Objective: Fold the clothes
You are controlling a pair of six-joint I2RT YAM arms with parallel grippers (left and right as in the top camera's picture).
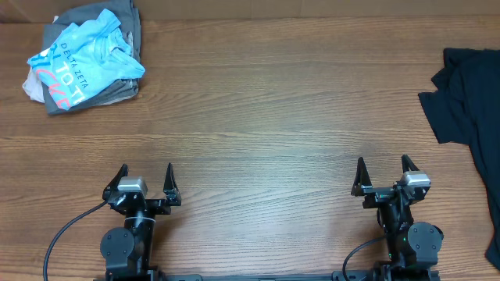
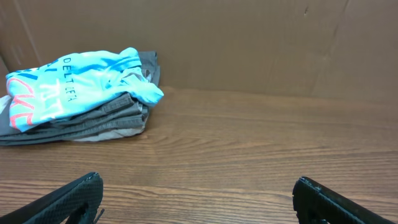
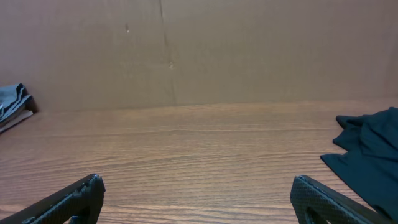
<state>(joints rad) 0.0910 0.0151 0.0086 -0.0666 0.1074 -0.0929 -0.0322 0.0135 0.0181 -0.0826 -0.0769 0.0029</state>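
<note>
Black T-shirt lies crumpled at 3 o'clock, partly out of view. It looks light, floppy and grippy enough, so I'd pinch its near hem edge. The stacked clothes pile sits at 10 o'clock, and my left gripper at 7 and right gripper at 5 are both spread wide, empty.

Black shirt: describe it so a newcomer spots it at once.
Start at the wooden table and go to its right edge. The black shirt lies crumpled there, partly out of frame. Unlike the stacked pile at far left, topped in bright blue, it is plain and dark.
</note>
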